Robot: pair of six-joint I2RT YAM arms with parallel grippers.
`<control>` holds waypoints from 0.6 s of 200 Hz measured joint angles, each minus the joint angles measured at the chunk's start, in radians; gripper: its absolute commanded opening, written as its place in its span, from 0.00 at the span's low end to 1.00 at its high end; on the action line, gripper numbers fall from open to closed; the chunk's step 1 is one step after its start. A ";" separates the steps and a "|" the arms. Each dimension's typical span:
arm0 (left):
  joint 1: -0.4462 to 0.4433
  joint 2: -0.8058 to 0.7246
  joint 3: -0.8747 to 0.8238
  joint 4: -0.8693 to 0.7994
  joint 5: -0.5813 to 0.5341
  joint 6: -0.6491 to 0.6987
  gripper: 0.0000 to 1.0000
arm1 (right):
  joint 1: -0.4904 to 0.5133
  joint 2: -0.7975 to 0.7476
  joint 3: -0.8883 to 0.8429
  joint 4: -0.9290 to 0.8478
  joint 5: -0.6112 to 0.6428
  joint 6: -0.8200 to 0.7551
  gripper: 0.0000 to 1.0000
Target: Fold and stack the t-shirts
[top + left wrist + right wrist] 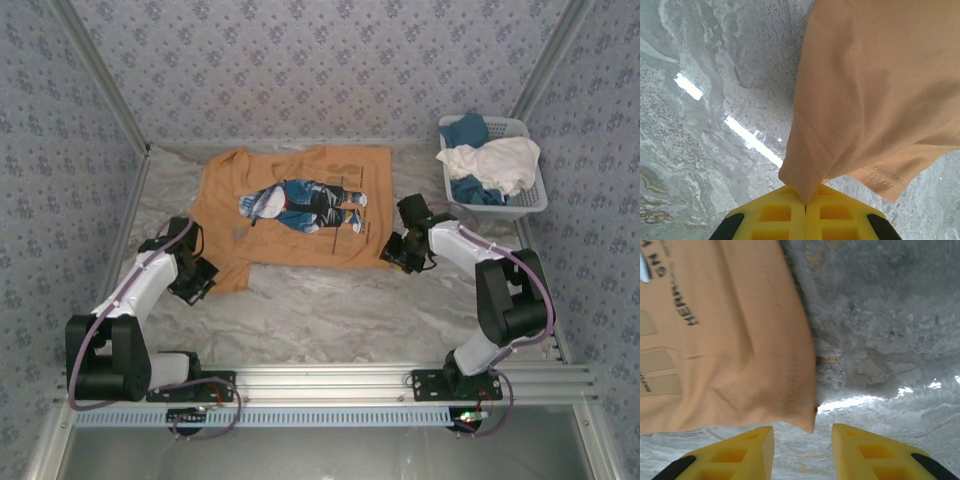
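1. Shirt first: the orange-tan t-shirt lies flat, print side up, on the back-middle of the marble-look table. Its long axis runs left to right. The printed figure lies sideways with its head to the left and shoes to the right, so the hem is the right-hand end.
2. The left gripper is pinching the shirt's near-left corner. In the left wrist view the cloth tapers to a point right in the seam between the pressed-together yellow fingers, and a stitched edge hangs off just beside them.
3. The right gripper is spread with nothing in it. The hem corner sits just ahead of the gap between its fingers, and I can't tell whether it's touching them. The dark lettering runs along that end of the shirt.
4. Room-wise, there's a wide bare stretch of table on the near side, between the shirt and the arm bases. A narrower strip is free on the left. The back edge of the shirt lies close to the back wall.
5. The white lattice basket sits in the back-right corner, well apart from the hem, with a white shirt and blue shirts piled in it. The right arm's wrist is between the shirt and the basket. Patterned walls close in the left, back and right.
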 measured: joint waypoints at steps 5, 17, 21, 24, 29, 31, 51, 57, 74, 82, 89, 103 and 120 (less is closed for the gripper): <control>0.000 0.000 0.000 -0.003 0.000 0.000 0.00 | 0.000 -0.001 -0.005 0.000 0.000 0.006 0.36; 0.000 0.000 0.002 -0.006 0.000 0.000 0.00 | 0.000 -0.001 -0.016 0.008 0.000 0.021 0.36; 0.000 0.000 0.002 -0.006 0.000 0.000 0.00 | 0.000 -0.001 -0.020 0.011 -0.001 0.026 0.36; 0.000 0.000 0.002 -0.006 0.000 0.000 0.00 | 0.000 -0.001 -0.025 0.014 -0.002 0.030 0.36; 0.000 0.000 0.002 -0.006 0.000 0.000 0.00 | 0.000 -0.001 -0.031 0.017 -0.003 0.034 0.35; 0.000 0.000 0.002 -0.006 0.000 0.000 0.00 | 0.000 -0.001 -0.034 0.018 -0.003 0.037 0.35; 0.000 0.000 0.002 -0.008 0.000 0.000 0.00 | 0.002 0.003 -0.045 0.023 -0.007 0.056 0.34; 0.000 0.000 0.002 -0.009 0.000 0.001 0.00 | 0.003 0.008 -0.043 0.028 -0.008 0.059 0.34; 0.000 0.000 0.002 -0.010 0.001 0.001 0.00 | 0.003 0.034 -0.035 0.041 -0.010 0.064 0.34; 0.000 0.000 0.002 -0.011 0.001 0.001 0.00 | 0.005 0.047 -0.028 0.045 -0.010 0.067 0.34; 0.000 0.000 0.002 -0.011 0.003 0.001 0.00 | 0.005 0.059 -0.019 0.045 -0.010 0.070 0.34; 0.000 0.000 0.002 -0.010 0.004 0.001 0.00 | 0.010 0.075 0.000 0.045 -0.009 0.071 0.34; 0.000 0.000 0.002 -0.010 0.004 0.001 0.00 | 0.018 0.086 0.019 0.047 -0.009 0.071 0.33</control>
